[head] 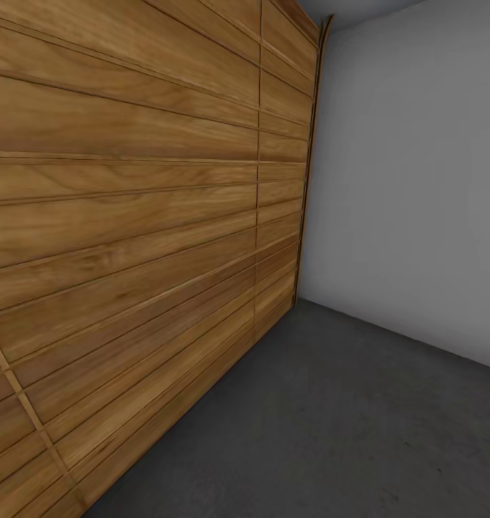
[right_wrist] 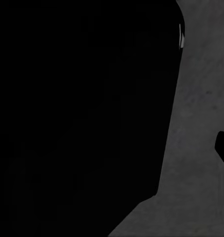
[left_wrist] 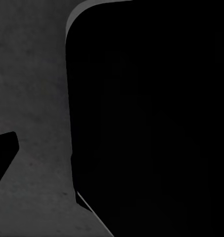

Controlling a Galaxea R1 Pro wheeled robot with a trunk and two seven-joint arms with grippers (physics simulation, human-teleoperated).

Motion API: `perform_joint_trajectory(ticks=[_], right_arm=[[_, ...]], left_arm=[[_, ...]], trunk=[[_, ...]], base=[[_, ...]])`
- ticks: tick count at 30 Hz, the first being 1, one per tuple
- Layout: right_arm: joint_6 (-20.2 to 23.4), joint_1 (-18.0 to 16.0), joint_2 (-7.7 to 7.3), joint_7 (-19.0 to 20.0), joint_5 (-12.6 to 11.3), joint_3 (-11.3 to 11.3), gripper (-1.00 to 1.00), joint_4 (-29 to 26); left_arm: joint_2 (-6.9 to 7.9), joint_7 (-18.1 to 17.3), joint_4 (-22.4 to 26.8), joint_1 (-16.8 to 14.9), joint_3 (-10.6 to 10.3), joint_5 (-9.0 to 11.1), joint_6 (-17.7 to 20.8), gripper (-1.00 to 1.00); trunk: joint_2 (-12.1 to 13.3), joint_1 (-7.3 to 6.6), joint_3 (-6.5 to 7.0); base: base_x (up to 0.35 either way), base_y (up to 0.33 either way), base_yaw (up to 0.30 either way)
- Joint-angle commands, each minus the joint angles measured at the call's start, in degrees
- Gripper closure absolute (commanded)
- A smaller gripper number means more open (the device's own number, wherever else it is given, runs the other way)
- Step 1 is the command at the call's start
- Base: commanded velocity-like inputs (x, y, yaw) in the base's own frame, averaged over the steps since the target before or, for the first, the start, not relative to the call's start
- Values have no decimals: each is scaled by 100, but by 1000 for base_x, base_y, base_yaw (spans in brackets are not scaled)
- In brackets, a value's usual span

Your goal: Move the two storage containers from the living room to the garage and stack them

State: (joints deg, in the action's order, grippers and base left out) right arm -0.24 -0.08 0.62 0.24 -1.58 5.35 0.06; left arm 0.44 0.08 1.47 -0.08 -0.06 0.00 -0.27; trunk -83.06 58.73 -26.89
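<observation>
I am in the garage, facing a corner. A horizontal wood-plank door wall [head: 129,216] meets a plain grey-white wall [head: 417,180] above the dark grey concrete floor [head: 331,432]. The two storage containers and the living room are out of view. In the left wrist view a black finger [left_wrist: 3,158] pokes in at the edge over the speckled floor [left_wrist: 33,89]. The right wrist view has a similar black finger [right_wrist: 223,148] over the floor [right_wrist: 201,98]. Neither view reveals how the jaws stand.
A large black rounded body [left_wrist: 151,123] blocks most of the left wrist view, and a like black mass [right_wrist: 82,118] blocks the right wrist view. The door wall runs close along the head view's left, with bare concrete stretching right toward the grey wall.
</observation>
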Motion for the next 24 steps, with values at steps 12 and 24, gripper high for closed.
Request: perform_joint_trajectory(ticks=[12,24], right_arm=[[-3,-1,-7,3,-18,433,-100,2],[-3,-1,-8,3,-18,2391,-100,2]], left_arm=[[0,1,2,-1,-3,0,-5,-100],[-5,1,2,-1,-9,0,-7,-100]], trunk=[[-2,0,-4],[-2,0,-4]], base=[[0,0,0],[0,0,0]])
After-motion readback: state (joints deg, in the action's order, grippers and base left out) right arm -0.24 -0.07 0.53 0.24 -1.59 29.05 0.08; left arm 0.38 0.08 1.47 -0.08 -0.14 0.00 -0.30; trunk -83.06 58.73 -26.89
